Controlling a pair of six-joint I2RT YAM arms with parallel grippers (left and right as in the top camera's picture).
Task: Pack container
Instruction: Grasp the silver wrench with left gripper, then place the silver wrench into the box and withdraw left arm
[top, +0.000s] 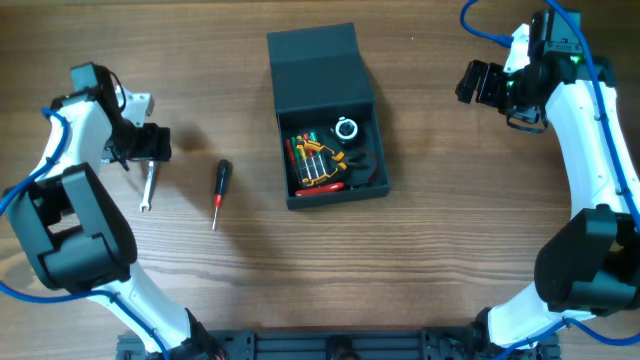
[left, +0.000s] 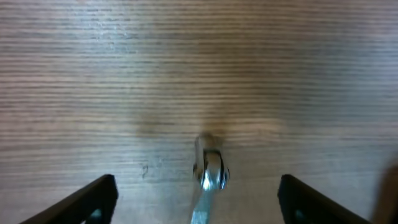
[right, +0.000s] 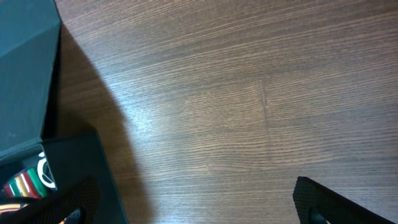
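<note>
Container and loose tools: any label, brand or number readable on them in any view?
None can be read.
The container shows no print on its lid or walls.
The tools inside it, the screwdriver and the wrench are too small or blurred to show any marking.

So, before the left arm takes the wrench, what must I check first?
1. The lid of the container is open: ok.
2. The left gripper is open: ok.
3. The wrench lies between its fingers: ok.
4. The screwdriver is apart from the wrench: ok.
5. The right gripper is open and away from the container: ok.
6. Free room inside the container for the wrench: cannot tell.
</note>
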